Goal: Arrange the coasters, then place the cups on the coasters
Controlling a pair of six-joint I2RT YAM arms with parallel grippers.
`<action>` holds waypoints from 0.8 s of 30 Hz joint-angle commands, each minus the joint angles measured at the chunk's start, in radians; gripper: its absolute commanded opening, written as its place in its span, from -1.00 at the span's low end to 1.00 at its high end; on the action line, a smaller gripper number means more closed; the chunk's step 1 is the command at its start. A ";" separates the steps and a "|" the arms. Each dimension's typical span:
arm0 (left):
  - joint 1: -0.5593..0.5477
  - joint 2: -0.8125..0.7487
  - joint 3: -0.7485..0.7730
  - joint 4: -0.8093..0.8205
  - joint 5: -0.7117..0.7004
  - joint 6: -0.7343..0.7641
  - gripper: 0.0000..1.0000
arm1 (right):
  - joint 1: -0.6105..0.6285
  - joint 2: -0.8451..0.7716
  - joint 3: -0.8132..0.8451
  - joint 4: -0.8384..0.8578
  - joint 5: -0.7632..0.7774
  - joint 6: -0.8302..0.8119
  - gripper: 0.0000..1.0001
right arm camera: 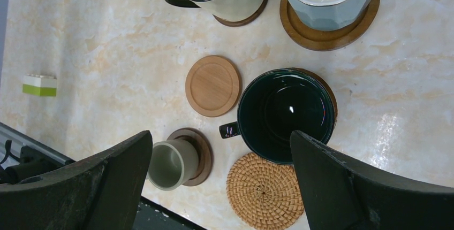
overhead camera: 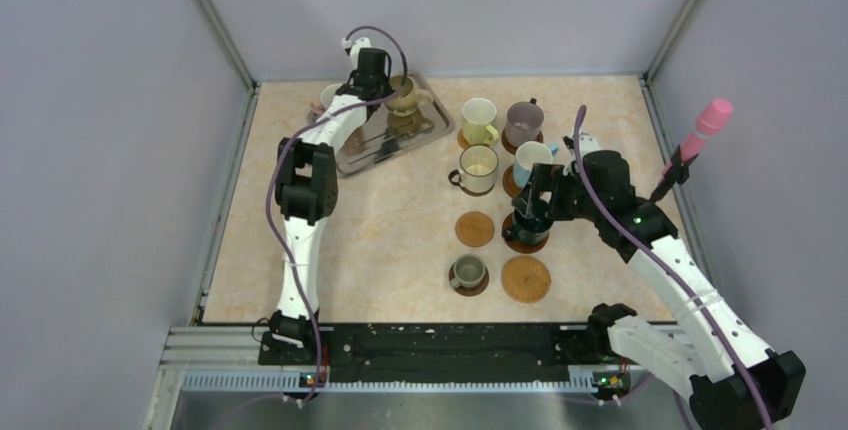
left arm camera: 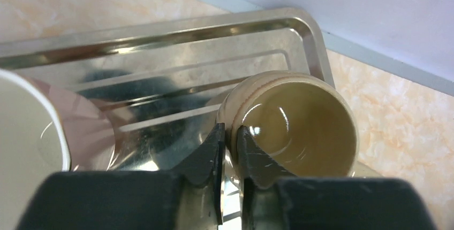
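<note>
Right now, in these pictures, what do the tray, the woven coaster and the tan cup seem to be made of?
The tray looks like polished metal: silver, with mirror-like reflections. The woven coaster seems to be rattan or a similar plant fibre: a tan spiral weave with a matte finish. The tan cup is probably glazed ceramic: there is a glossy highlight inside and fine ridges on its outer wall.

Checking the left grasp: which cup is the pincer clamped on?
The tan cup on the silver tray; the left pincer pinches its rim. The cream cup beside it is untouched.

Glossy tan cup (left arm camera: pixel 300 117), silver tray (left arm camera: pixel 160 43), dark teal cup (right arm camera: pixel 282 113).
</note>
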 commanded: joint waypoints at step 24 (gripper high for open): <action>-0.005 -0.366 -0.264 -0.041 0.072 0.132 -1.00 | -0.008 -0.075 0.007 0.039 -0.030 0.075 0.96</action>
